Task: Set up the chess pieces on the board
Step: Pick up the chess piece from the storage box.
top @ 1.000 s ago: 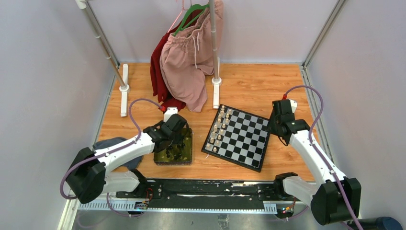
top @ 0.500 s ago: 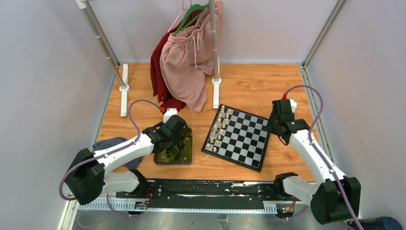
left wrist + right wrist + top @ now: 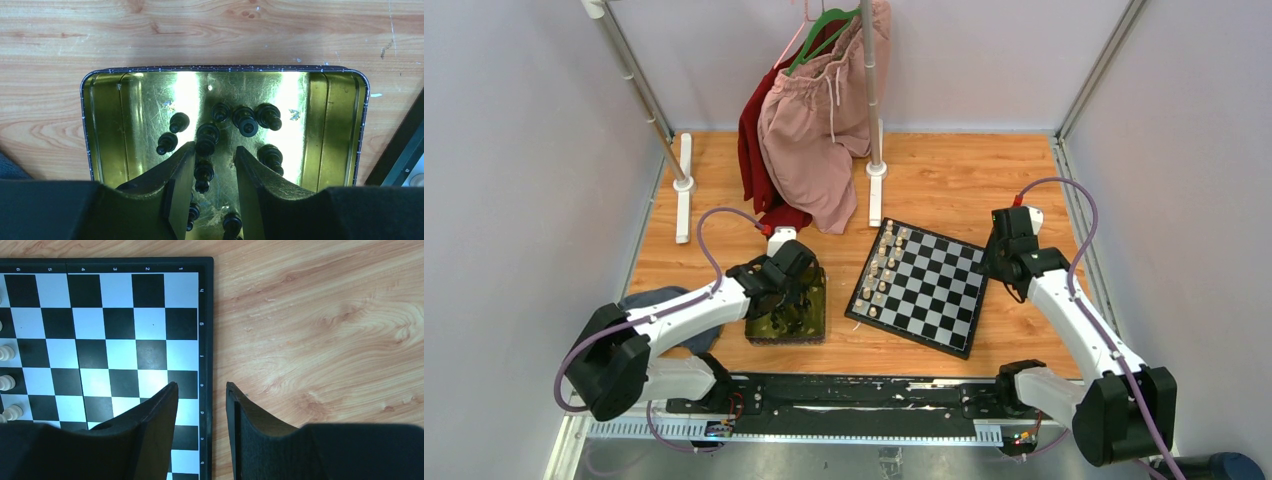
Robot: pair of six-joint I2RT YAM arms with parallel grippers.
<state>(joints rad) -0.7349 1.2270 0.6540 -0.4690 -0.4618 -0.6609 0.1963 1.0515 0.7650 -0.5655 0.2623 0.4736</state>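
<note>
Bright, even light throughout; strong glare bands on the tray (image 3: 105,125), corners perhaps slightly soft.

Flat square black-and-grey checked chessboard (image 3: 924,285) on wooden worktop (image 3: 984,180), right of centre, set askew. Shiny yellow-green rectangular metal tray (image 3: 102,130) left of chessboard, near but apart. Tiny black chess pieces (image 3: 245,120) scattered inside tray. Pale cream pieces (image 3: 880,268) lined along chessboard's left edge. Left gripper (image 3: 210,157) above tray, nothing between its fingers. Right gripper (image 3: 200,390) above chessboard's right border. Metal rack with pink and red garments (image 3: 819,120) behind tray and chessboard. Blue cloth (image 3: 649,300) left of tray, partly under left arm.
</note>
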